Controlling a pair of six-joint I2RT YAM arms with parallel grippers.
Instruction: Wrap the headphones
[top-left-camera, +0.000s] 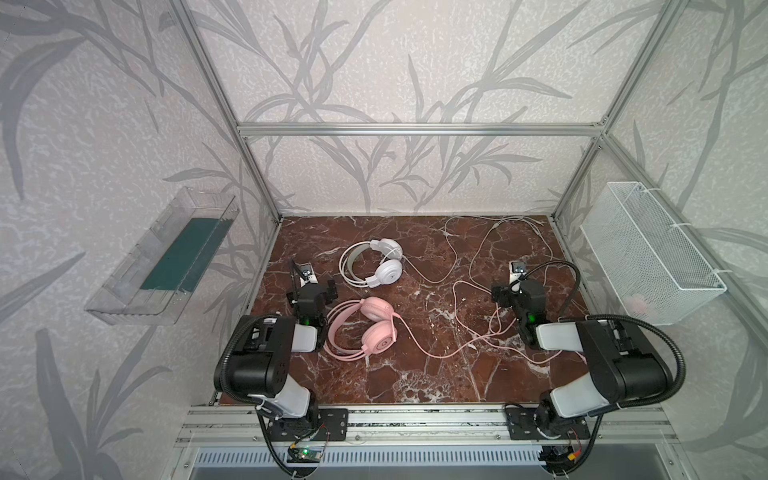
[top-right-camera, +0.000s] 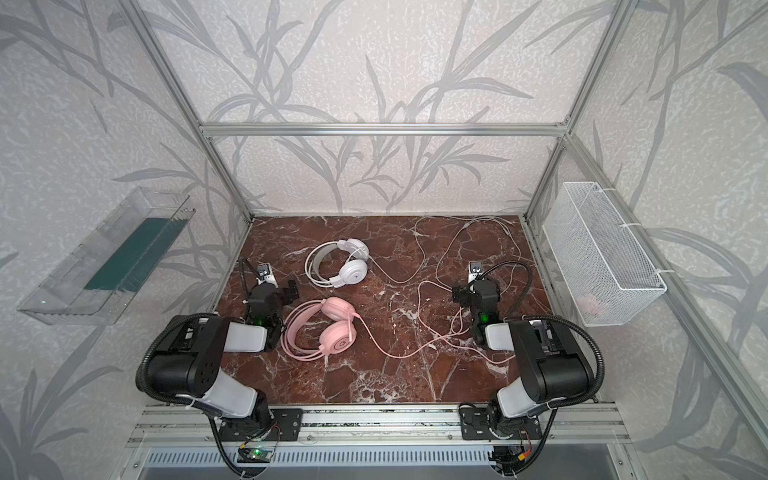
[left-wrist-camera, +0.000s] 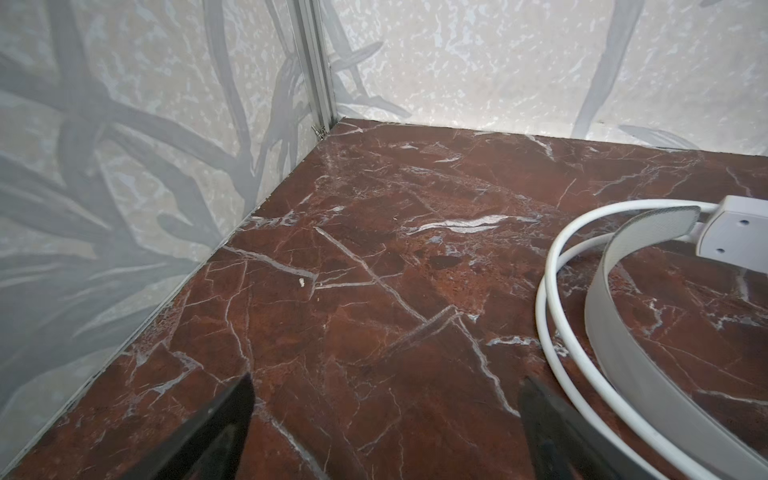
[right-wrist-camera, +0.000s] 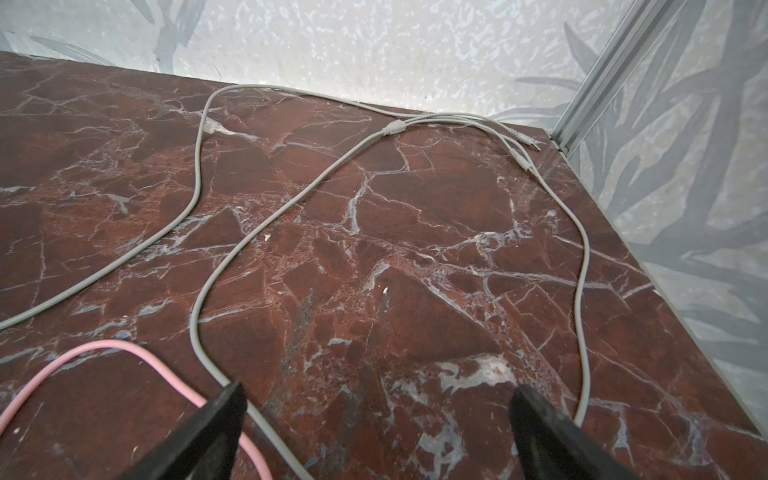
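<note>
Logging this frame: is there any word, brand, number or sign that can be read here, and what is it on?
Words or numbers: none legible in any view.
White headphones: small dark mark on the near cup, roughly an "A" or a triangle; too small to be sure.
Pink headphones: small round mark on the near cup; too blurred to read.

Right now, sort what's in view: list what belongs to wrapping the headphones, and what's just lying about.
For the job: pink headphones; white headphones; pink cable; white cable.

Lying about: clear bin, at the left side; white wire basket, at the right side.
</note>
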